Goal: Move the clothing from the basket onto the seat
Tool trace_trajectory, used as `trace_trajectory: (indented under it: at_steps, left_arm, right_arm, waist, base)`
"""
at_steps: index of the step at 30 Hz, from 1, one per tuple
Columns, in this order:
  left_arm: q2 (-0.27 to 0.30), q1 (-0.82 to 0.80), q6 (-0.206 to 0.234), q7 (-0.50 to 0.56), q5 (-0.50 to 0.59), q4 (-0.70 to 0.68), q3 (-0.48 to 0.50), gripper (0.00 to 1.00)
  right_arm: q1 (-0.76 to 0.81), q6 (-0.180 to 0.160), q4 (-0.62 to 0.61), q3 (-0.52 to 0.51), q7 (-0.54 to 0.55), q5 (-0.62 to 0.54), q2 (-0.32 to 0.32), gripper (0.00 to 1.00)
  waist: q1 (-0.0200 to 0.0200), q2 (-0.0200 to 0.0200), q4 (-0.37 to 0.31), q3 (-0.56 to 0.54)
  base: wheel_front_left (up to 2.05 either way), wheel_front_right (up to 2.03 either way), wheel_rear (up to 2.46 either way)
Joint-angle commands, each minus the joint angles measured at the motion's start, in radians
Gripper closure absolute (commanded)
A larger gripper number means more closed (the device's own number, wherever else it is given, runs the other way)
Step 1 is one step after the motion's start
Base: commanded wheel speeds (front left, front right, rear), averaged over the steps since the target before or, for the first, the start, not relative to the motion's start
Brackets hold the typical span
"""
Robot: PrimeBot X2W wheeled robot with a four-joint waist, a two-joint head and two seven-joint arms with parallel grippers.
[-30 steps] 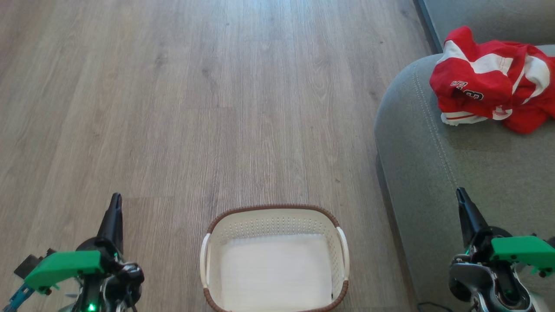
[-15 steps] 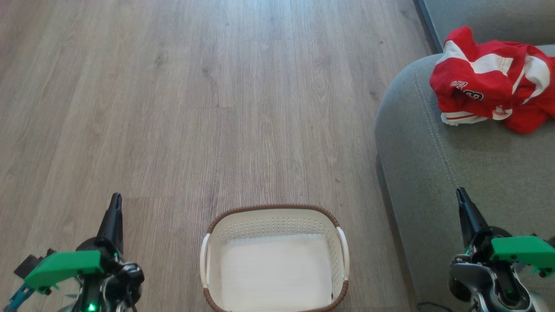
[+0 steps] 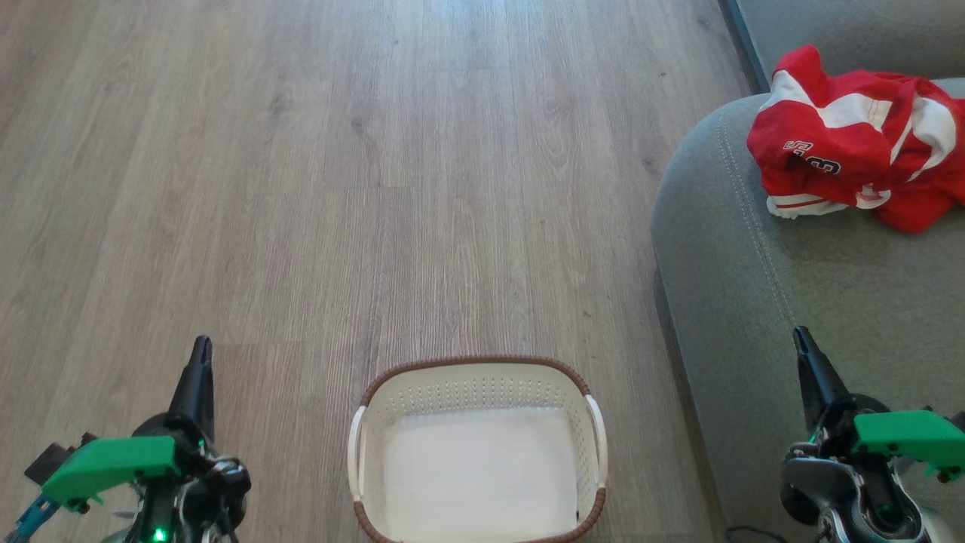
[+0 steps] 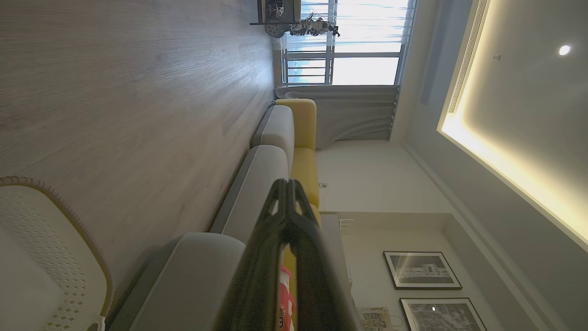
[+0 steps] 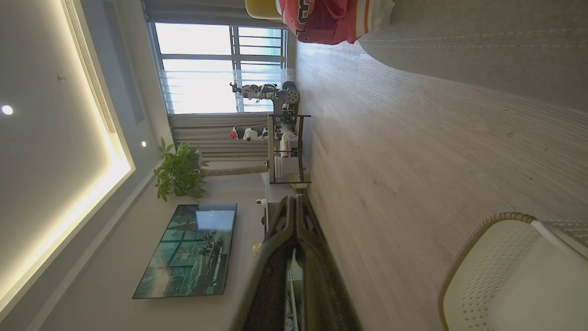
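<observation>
Your left end effector is at the lower left of the head view. Its two dark fingers are pressed together into one point and hold nothing, seen against the wooden floor. Your right end effector stands at the lower right in the same way, fingers closed on each other with nothing between them, seen against the grey seat. In each wrist view you can see that arm's finger pair meeting at the tips.

The basket sits on the floor at the bottom middle of the head view, between the two end effectors and touching neither. A brown rim runs round its cream perforated wall, and its white bottom is in plain sight. A strip of floor separates it from the seat's rounded edge.

The clothing lies on the seat at the upper right, near the stitched seam, well apart from the basket and from both end effectors. It is a crumpled red heap with white panels, striped trim and dark numerals; you cannot tell how many pieces make it up.

The right wrist view also gives you a television, a potted plant and a bright window.
</observation>
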Motion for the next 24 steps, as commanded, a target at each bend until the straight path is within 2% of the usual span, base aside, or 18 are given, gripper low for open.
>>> trace_trajectory:
  at_steps: [1,24]
  left_arm:
    - [0.008,-0.049,-0.007,0.009,-0.002,-0.027,0.037,1.0]
    - [0.008,-0.049,-0.007,0.009,-0.002,-0.027,0.037,1.0]
  right_arm:
    - [-0.052,0.0,-0.039,0.016,0.007,0.005,-0.003,1.0]
    - [-0.052,0.0,-0.039,0.016,0.007,0.005,-0.003,1.0]
  waist:
    - [0.0,0.0,0.0,0.0]
    - [0.0,0.0,0.0,0.0]
  base:
    - [0.0,0.0,0.0]
    - [0.0,0.0,0.0]
